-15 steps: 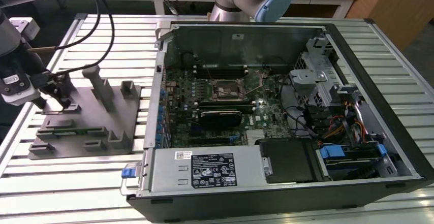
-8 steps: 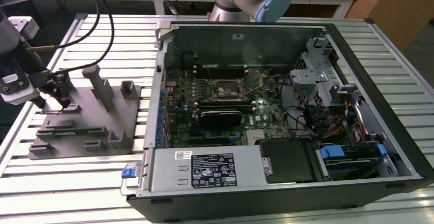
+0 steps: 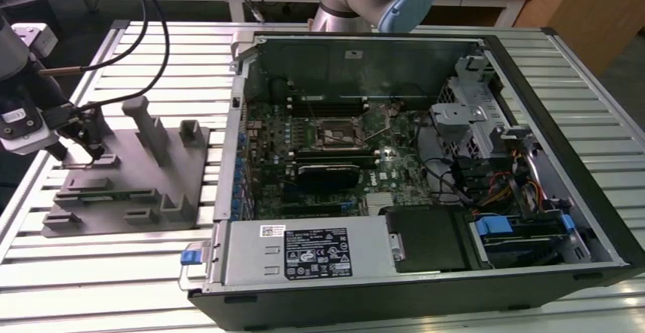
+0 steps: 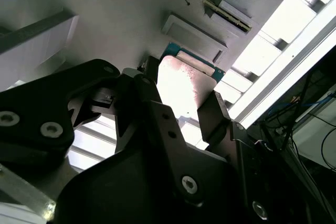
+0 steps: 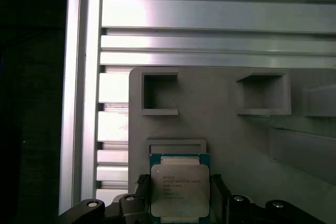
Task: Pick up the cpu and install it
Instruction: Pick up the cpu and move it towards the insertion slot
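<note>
The cpu (image 5: 179,190), a small square chip with a silvery top and a green rim, sits between my two black fingers in both wrist views, its bright top (image 4: 181,85) facing the camera. My gripper (image 3: 78,148) is low over the grey fixture (image 3: 121,189) at the exterior view's left, shut on the chip, with a finger (image 4: 212,114) against each side. The chip is right at the fixture's surface, by a shallow rectangular recess (image 5: 176,145). The motherboard socket (image 3: 336,131) lies in the open computer case, far to the exterior view's right of the gripper.
The open computer case (image 3: 564,121) takes up the middle and right of the slatted metal table (image 3: 111,272). Upright posts (image 3: 141,121) rise from the fixture near the gripper. Black cables (image 3: 151,23) hang over the table's far left. A second arm's base (image 3: 378,1) stands behind the case.
</note>
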Controlling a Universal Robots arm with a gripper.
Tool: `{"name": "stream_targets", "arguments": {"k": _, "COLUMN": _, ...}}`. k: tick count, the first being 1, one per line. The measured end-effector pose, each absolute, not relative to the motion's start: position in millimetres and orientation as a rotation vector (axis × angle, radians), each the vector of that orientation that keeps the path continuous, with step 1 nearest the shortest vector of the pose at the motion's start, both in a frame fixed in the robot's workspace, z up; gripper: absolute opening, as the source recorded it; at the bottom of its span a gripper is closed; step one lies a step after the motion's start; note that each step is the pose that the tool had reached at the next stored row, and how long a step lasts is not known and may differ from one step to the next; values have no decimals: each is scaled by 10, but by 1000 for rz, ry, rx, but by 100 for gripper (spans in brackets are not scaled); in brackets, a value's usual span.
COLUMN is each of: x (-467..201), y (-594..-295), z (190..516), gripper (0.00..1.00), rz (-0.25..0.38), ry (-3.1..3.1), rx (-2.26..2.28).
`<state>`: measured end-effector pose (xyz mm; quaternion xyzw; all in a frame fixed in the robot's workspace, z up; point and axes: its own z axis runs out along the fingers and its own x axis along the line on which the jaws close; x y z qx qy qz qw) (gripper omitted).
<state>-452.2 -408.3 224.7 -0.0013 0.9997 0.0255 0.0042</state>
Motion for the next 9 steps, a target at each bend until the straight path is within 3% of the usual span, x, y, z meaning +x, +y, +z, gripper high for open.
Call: {"name": "stream_targets", "arguments": {"k": 9, "x": -4522, "y": -4083, "z": 2267, "gripper": 54, "rz": 80, "ry": 3132, "rx": -4}}
